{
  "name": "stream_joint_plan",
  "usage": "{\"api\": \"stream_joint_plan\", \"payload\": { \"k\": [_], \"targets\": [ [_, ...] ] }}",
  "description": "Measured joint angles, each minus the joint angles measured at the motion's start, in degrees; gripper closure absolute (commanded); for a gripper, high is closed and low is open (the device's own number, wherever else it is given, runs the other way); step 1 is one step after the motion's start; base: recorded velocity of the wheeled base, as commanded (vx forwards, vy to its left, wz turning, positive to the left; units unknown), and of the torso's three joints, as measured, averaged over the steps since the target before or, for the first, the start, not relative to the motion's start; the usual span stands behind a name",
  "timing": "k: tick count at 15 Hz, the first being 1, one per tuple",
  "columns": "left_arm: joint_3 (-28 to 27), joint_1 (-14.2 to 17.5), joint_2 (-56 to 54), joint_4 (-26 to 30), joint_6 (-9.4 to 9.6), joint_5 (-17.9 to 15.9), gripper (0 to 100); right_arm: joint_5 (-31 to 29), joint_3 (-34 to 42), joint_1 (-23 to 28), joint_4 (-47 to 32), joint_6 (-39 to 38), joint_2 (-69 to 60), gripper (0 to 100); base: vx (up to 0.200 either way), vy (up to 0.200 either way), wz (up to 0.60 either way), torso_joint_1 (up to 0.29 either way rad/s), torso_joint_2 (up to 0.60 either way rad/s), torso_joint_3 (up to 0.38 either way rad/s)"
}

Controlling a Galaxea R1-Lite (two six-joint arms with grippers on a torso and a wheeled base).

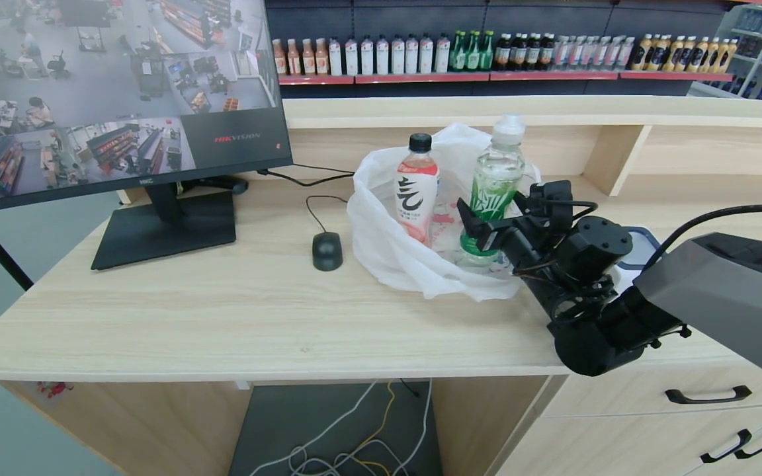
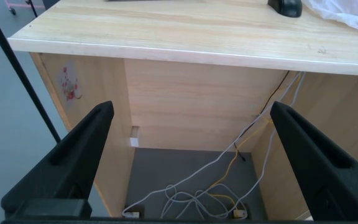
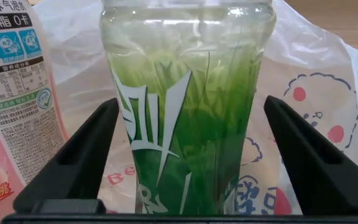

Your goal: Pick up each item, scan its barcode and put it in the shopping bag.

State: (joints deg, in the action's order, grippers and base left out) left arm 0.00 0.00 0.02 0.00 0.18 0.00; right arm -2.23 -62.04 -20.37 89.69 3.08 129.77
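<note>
A white plastic shopping bag [image 1: 387,248] lies open on the wooden counter [image 1: 222,311]. Two bottles stand upright inside it: a pink-labelled bottle with a black cap [image 1: 417,192] and, to its right, a clear bottle with a green label [image 1: 495,188]. My right gripper [image 1: 503,206] is at the green bottle's lower half, open. In the right wrist view its fingers [image 3: 79,162] flank the green bottle [image 3: 185,74] with a gap on each side; the pink bottle [image 3: 14,93] and bag [image 3: 316,74] show beside it. My left gripper [image 2: 191,109] hangs open in front of the counter's front edge, holding nothing.
A monitor [image 1: 116,92] on a black stand occupies the back left, with a black mouse [image 1: 327,251] and its cable beside the bag. A raised ledge runs along the back. Loose cables [image 2: 216,186] lie under the counter. Drawers [image 1: 705,396] sit at the lower right.
</note>
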Motion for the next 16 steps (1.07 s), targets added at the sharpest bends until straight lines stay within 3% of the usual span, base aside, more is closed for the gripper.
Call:
{"api": "stream_joint_plan", "payload": {
  "k": [12, 16],
  "targets": [
    [0.00, 0.00, 0.00, 0.00, 0.00, 0.00, 0, -0.04, 4.52, 0.04, 0.26, -0.63, -3.63, 0, 0.000, 0.000, 0.00, 0.000, 0.00, 0.000],
    [0.00, 0.00, 0.00, 0.00, 0.00, 0.00, 0, -0.01, 9.78, -0.11, 0.23, -0.63, -8.68, 0, 0.000, 0.000, 0.00, 0.000, 0.00, 0.000]
  ]
}}
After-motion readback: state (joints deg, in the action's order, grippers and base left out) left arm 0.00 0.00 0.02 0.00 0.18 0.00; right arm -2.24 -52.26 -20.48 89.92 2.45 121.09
